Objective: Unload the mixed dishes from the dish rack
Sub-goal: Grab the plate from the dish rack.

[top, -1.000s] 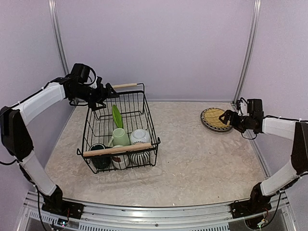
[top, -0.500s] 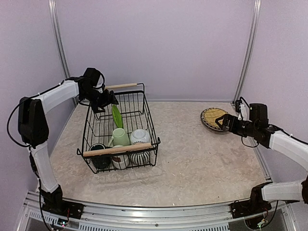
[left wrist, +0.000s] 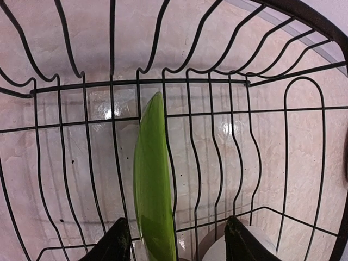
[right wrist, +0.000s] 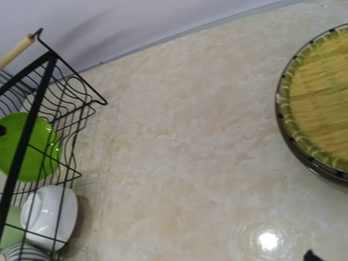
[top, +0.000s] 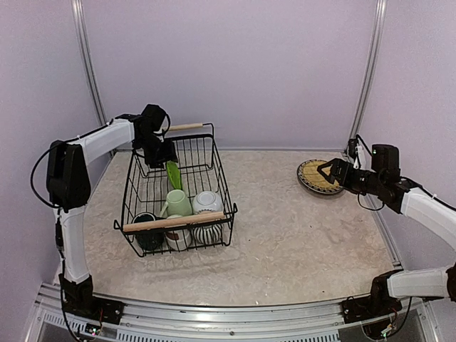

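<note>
The dish rack stands left of centre. It holds the lime-green plate on edge, a pale green mug, a white bowl, a dark teal mug, a small white cup and a striped mug. My left gripper is open above the rack's far end. In the left wrist view its gripper straddles the green plate, not touching. The striped plate lies flat on the table at right. My right gripper is open and empty beside it.
The rack has wooden bar handles at the far end and near end. In the right wrist view the striped plate is at the right and the rack corner at the left. Walls close the back and sides.
My left gripper has moved right and down from outside the rack's far-left corner to above the green plate. My right gripper has drawn back slightly from the striped plate.
</note>
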